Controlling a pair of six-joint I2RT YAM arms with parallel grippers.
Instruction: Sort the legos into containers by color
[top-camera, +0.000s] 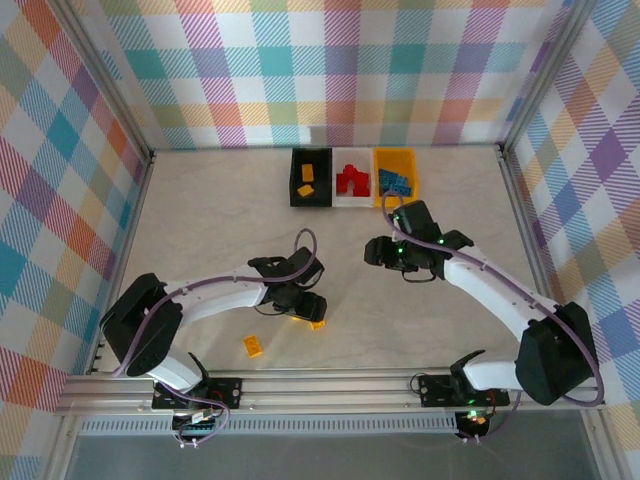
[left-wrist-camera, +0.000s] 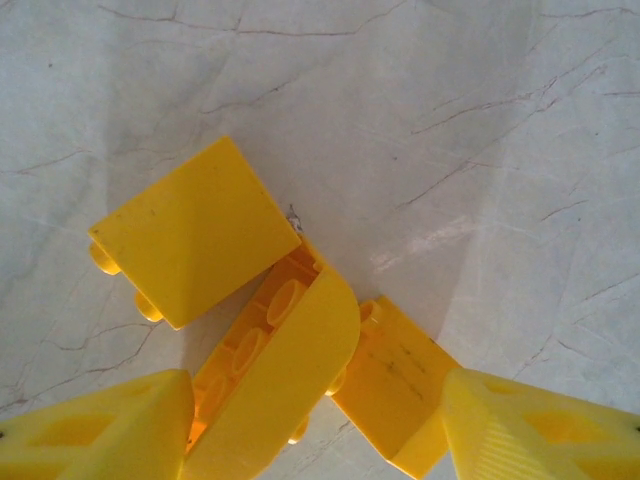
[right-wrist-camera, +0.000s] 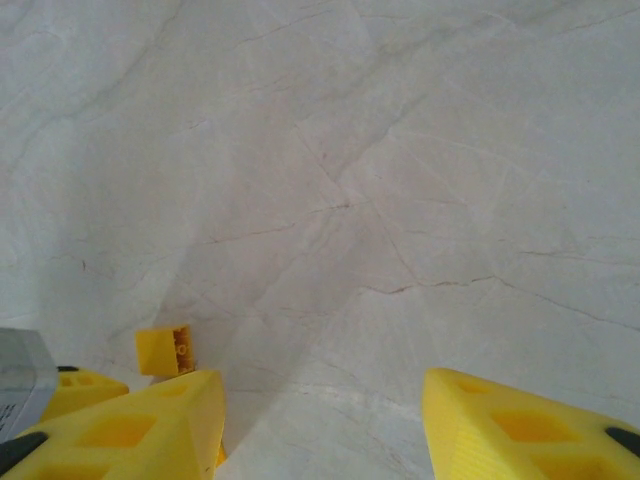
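Left gripper (left-wrist-camera: 315, 405) astride clustered yellow legos (left-wrist-camera: 285, 345)

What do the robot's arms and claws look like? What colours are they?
The left arm and right arm are white tubes with chunky black joints, and a thin purple cable runs along each. The left claw and right claw have bright yellow wedge-shaped fingers with little sunken pockets.

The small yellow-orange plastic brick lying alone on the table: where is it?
Top view: the small yellow-orange plastic brick lies alone on the table, near side, just left of the left claw.
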